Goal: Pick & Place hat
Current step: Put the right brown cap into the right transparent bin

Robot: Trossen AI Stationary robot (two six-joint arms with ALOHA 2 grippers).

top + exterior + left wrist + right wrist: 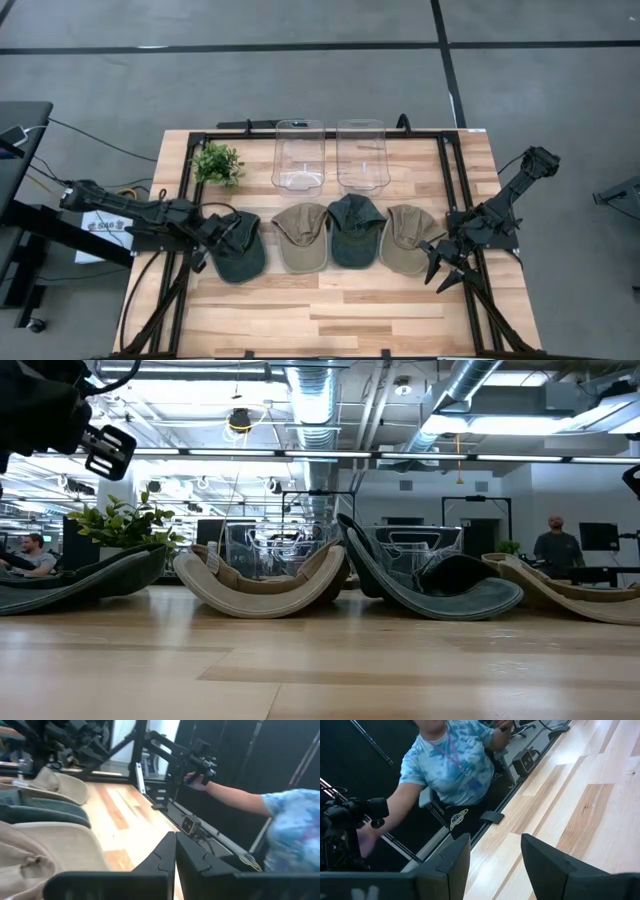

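Four caps lie in a row across the table's middle, each resting on its crown and brim: a dark green cap [240,252], a tan cap [300,240], a second dark green cap [355,232] and an olive-tan cap [404,242]. My left gripper [203,244] hovers by the left edge of the leftmost dark cap [90,578], raised above the table, with its fingers shut [175,840] on nothing. My right gripper [443,268] is open [495,847], just right of the olive-tan cap [570,592], toward the near edge.
Two clear plastic bins [299,155] [361,155] stand behind the caps at the far side. A small potted plant [217,163] sits at the far left. A black frame rail [455,200] borders the table. A person in a blue patterned shirt [450,757] is beside the table.
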